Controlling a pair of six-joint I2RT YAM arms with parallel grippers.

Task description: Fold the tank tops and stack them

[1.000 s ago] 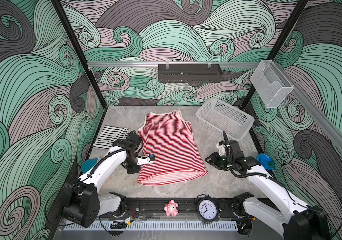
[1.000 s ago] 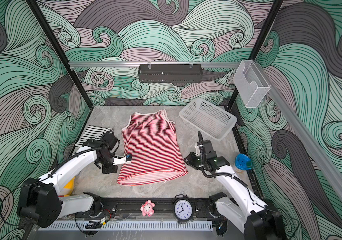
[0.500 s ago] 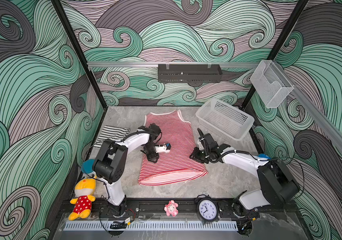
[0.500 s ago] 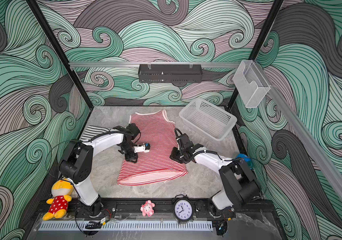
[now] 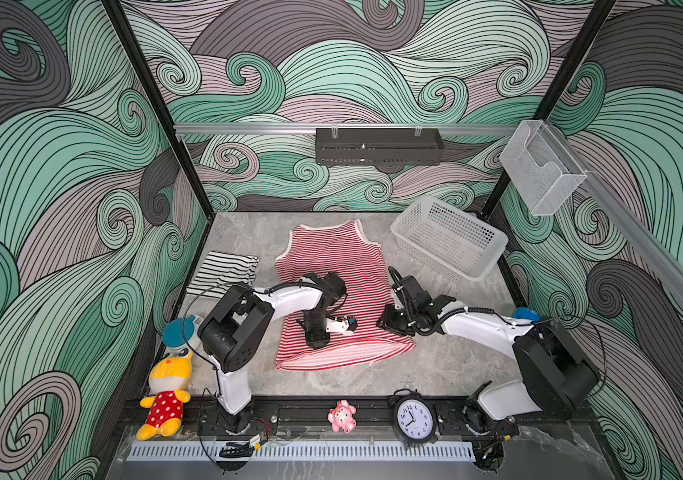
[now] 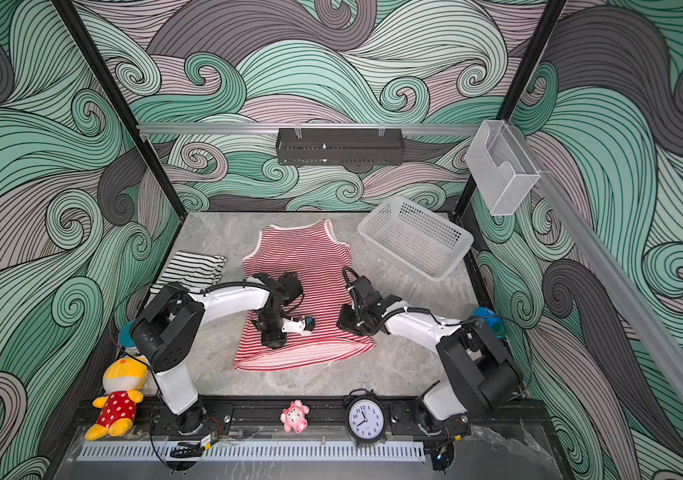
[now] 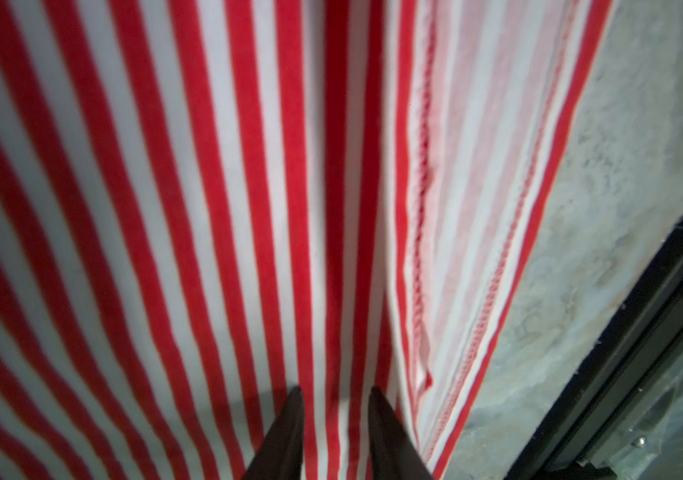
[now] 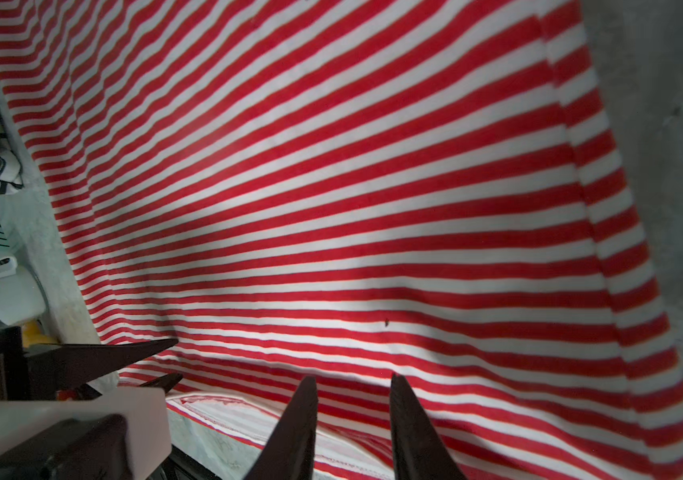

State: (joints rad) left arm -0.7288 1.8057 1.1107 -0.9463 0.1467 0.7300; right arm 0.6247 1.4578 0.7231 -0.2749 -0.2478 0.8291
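Just beneath left hand (image 7: 335, 395), red top (image 7: 206, 208)

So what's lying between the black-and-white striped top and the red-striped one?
Only bare grey table, seen in both top views; nearer the front, the left arm reaches over that gap.

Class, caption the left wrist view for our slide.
Left pincer, jaws slightly apart, over the red-and-white striped knit tank top near its hem.

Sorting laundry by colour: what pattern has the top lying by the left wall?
The tank top has black-and-white stripes; clearest in a top view.
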